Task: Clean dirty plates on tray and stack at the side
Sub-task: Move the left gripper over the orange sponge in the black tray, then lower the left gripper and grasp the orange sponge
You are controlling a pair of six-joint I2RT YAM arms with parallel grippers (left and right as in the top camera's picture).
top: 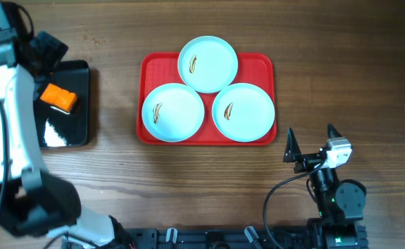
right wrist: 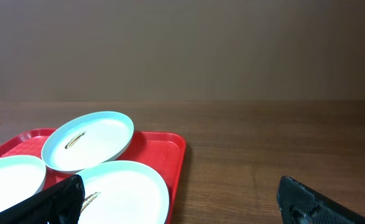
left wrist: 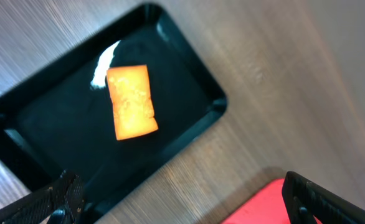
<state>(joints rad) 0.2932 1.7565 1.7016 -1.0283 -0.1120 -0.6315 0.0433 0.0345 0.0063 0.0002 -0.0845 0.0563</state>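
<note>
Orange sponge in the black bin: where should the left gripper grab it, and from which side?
Pinch the orange sponge across its two long edges at mid-length, coming straight down. It lies flat near the middle of the black bin, whose raised rim likely blocks a sideways approach. Its short width looks easy for the open left gripper to span.

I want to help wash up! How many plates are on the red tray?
3, all on the red tray: back plate in the middle, left plate and right plate in front. None seem hidden.
</note>
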